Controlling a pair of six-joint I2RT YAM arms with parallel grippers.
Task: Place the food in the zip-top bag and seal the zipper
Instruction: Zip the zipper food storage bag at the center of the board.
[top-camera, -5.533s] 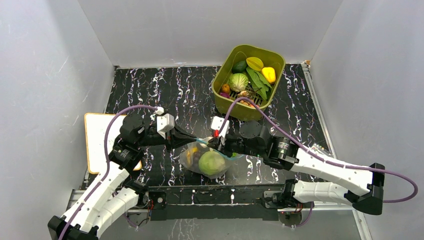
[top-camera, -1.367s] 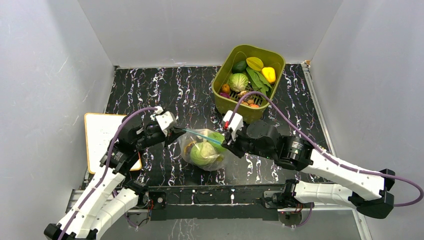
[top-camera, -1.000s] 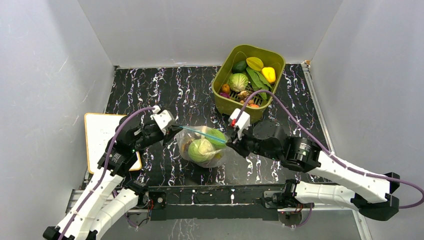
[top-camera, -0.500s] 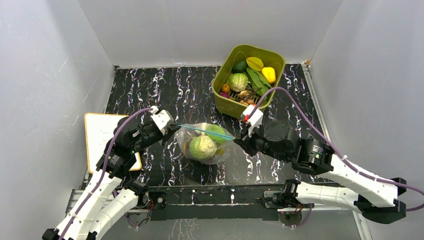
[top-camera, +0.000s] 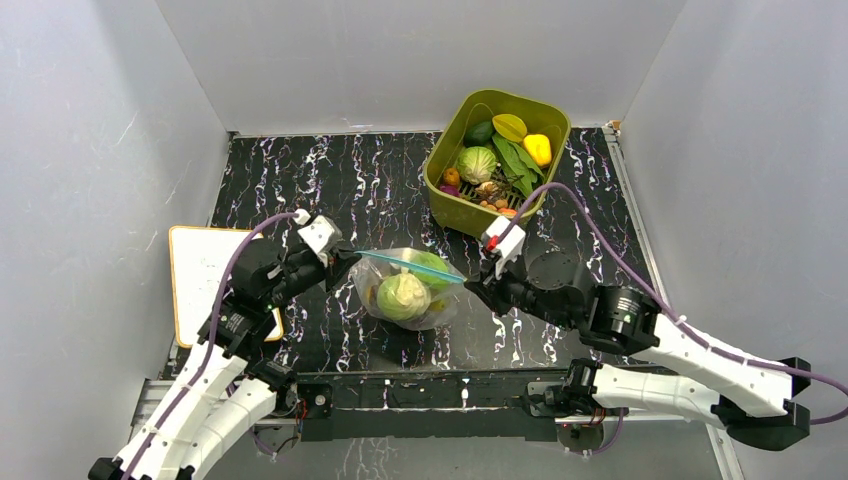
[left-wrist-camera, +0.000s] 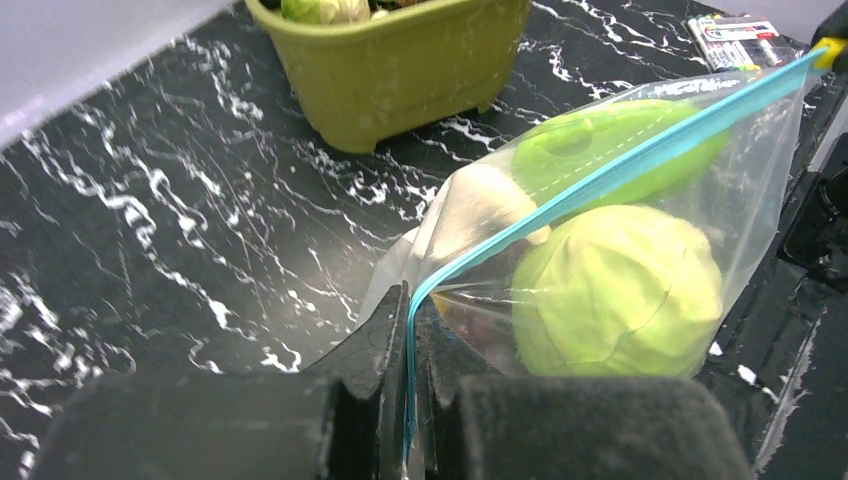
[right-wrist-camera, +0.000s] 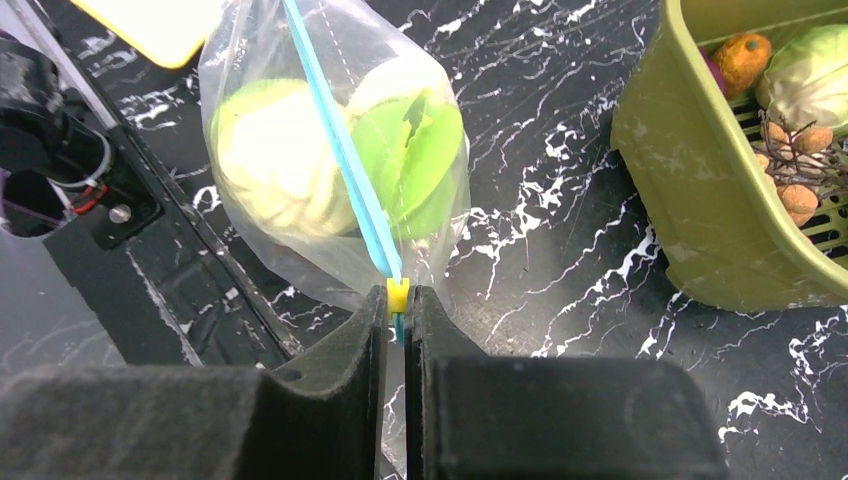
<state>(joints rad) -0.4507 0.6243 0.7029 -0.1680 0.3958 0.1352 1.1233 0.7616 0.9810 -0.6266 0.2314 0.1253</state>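
**Bag stretched between both pincers, food inside**

Surface (top-camera: 330, 180): black, white-veined. Carried everything noted below.

Tub (top-camera: 436, 160): olive green, far right of centre, well apart from the bag. Loose food lay in it: a cabbage (top-camera: 477, 163), a yellow piece (top-camera: 538, 149), green leaves, small orange bits.

Board (top-camera: 195, 270): pale, yellow-edged, flat at the left edge beside the left arm.

Bag (top-camera: 440, 305): clear, crinkled, near the front between the two arms. It hung below its top edge, pulled taut from both ends. Could not tell whether its bottom touched the surface.

Food in bag: a second cabbage (left-wrist-camera: 615, 300) low down, a bright green piece (left-wrist-camera: 610, 145) above it against the top edge, a pale piece (left-wrist-camera: 480, 205) to the left.

Zipper (top-camera: 408, 267): light blue, straight, one unbroken line from end to end, its right end lying nearer the robot than its left.

Left pincer (left-wrist-camera: 408, 300): clamped on the zipper's left end, fingers nearly together with only the strip between.

Right pincer (right-wrist-camera: 397, 300): pinched tight on the right end, at the slider.

Slider (right-wrist-camera: 397, 293): small, yellow, right at the fingertips.
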